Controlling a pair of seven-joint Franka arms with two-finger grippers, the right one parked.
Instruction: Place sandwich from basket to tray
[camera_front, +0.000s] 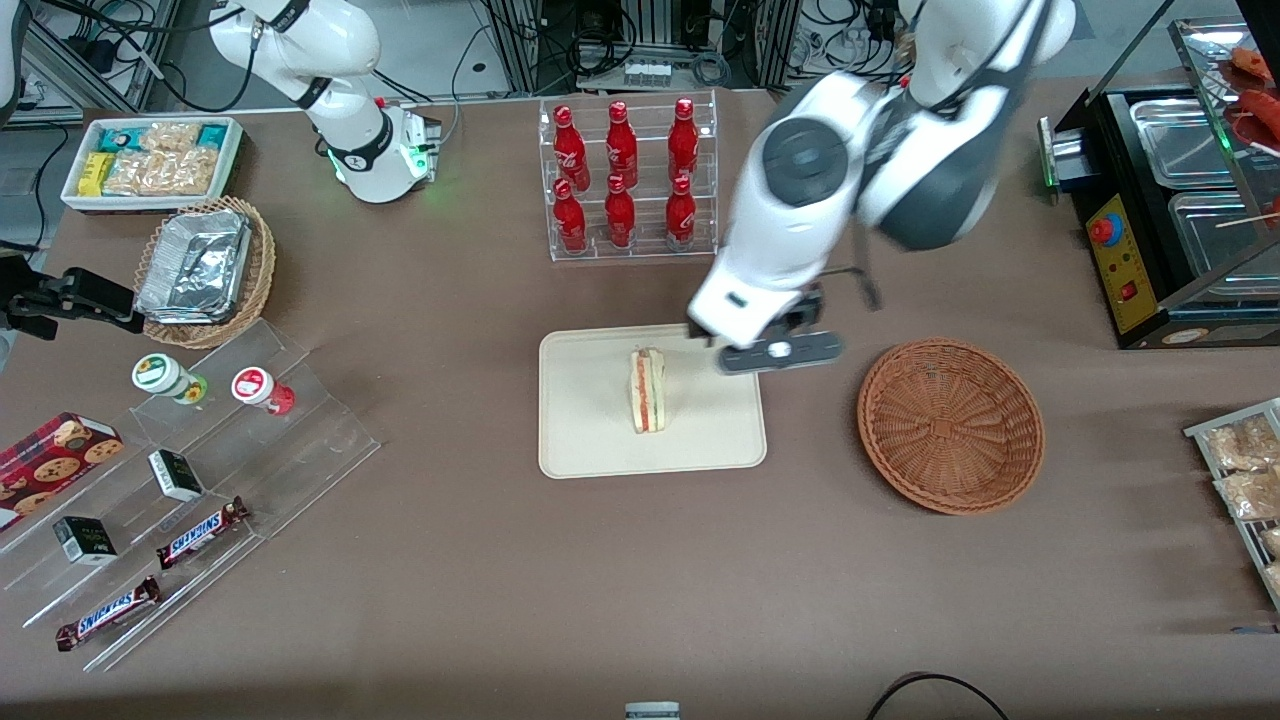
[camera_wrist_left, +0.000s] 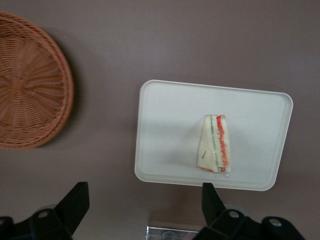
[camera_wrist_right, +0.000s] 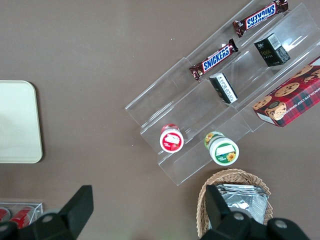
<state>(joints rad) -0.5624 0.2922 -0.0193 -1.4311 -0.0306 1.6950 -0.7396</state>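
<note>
The sandwich (camera_front: 648, 390) (camera_wrist_left: 215, 144) stands on its edge in the middle of the cream tray (camera_front: 590, 440) (camera_wrist_left: 165, 115), filling layers showing. The reddish-brown wicker basket (camera_front: 950, 425) (camera_wrist_left: 30, 85) sits empty beside the tray, toward the working arm's end of the table. My gripper (camera_front: 780, 350) (camera_wrist_left: 142, 200) hovers above the table, over the tray corner nearest the basket and the bottle rack. It is open with nothing between its fingers (camera_wrist_left: 75, 200), and it is well apart from the sandwich.
A clear rack of red bottles (camera_front: 625, 180) stands farther from the front camera than the tray. A tan basket of foil containers (camera_front: 205, 270), a white snack bin (camera_front: 150, 160) and an acrylic snack stand (camera_front: 190, 500) lie toward the parked arm's end. A black warmer (camera_front: 1170, 200) stands at the working arm's end.
</note>
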